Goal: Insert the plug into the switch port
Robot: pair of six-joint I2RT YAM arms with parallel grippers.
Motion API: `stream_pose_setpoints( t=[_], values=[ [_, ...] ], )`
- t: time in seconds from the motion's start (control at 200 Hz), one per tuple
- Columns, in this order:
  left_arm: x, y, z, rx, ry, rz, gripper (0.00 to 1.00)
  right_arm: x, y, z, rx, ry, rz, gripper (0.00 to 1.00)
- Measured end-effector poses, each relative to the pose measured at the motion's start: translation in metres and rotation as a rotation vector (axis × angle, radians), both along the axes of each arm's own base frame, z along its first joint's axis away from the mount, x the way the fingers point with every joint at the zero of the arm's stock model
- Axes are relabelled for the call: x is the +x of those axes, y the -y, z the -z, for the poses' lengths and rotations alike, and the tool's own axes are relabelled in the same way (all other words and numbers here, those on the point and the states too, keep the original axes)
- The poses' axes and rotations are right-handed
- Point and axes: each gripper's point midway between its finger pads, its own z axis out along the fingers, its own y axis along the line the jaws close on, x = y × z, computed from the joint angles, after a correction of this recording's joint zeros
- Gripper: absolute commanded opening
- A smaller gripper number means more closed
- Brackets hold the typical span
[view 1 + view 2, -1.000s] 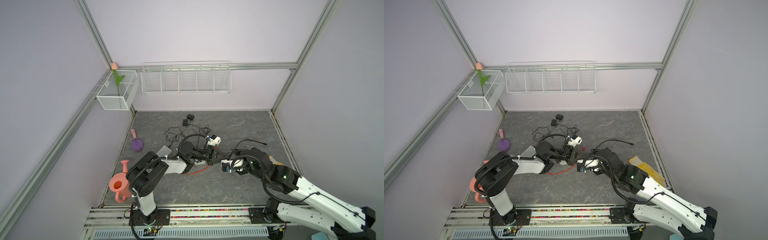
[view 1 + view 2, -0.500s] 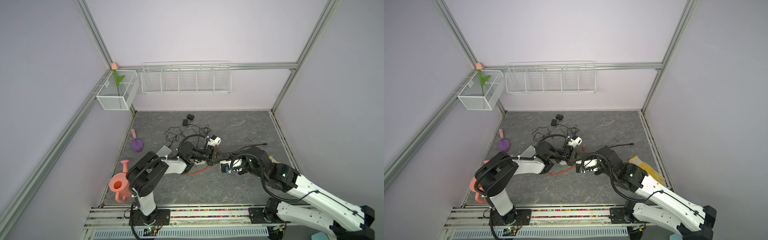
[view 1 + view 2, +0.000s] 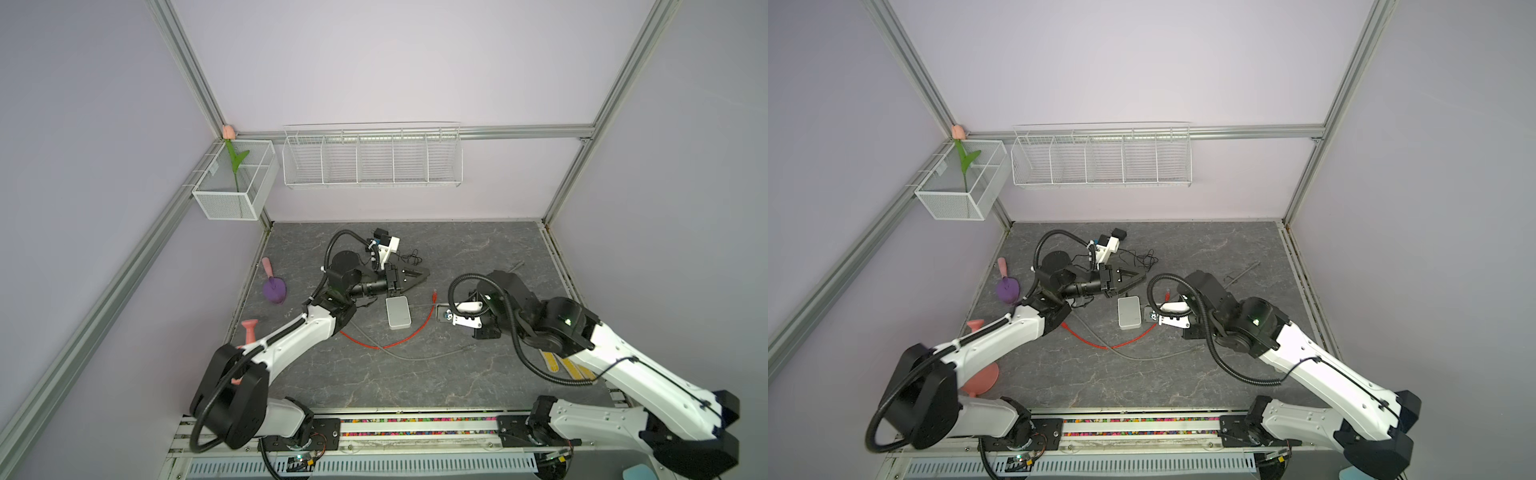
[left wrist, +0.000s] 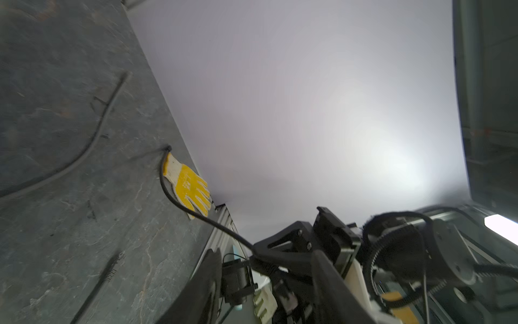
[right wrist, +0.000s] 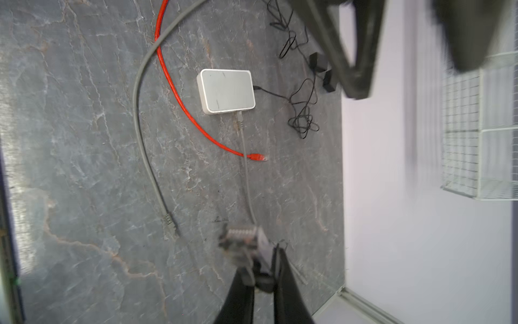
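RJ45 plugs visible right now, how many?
3: gray plug at the switch; red plug loose on the mat; loose gray plug farther out. A blurred load in the right gripper may be another.

Pale lilac walls [image 3: 395, 62] enclose a dark grey, marble-veined surface [image 3: 457, 374], edged by aluminium rails [image 3: 519, 132]. A long white wire rack [image 3: 372, 156] hangs on the back wall; just left of the rack, a smaller mesh basket [image 3: 232, 183] holds a tulip [image 3: 235, 158]. Light is soft; a bright wall patch [image 4: 392, 168] is perhaps a lamp's reflection.
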Motion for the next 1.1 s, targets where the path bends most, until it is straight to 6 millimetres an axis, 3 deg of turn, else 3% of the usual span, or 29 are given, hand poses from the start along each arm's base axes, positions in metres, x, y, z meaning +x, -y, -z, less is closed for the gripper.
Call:
stream_pose_setpoints(
  t=[0.085,0.17,0.395,0.495,0.69,1.1],
  values=[
    [-0.02,-0.005,-0.016,0.071,0.155,-0.036,0.47,0.003,-0.005,0.019,-0.043,-0.094,0.065,0.06],
    [-0.021,-0.015,-0.003,0.154,0.198,-0.074,0.44,0.001,-0.003,0.035,-0.081,-0.158,0.109,0.07],
    [-0.015,-0.013,0.09,0.359,0.064,-0.027,0.4,-0.005,0.0,0.037,-0.039,-0.203,0.158,0.06],
    [-0.018,-0.009,0.111,0.377,0.011,0.008,0.39,-0.006,-0.001,0.038,-0.017,-0.226,0.17,0.07],
    [-0.024,-0.001,0.105,0.32,0.004,0.046,0.4,-0.002,0.002,0.042,0.015,-0.273,0.216,0.07],
    [-0.035,0.003,0.102,0.246,-0.027,0.057,0.42,0.008,-0.009,0.073,0.009,-0.384,0.276,0.07]
  ],
)
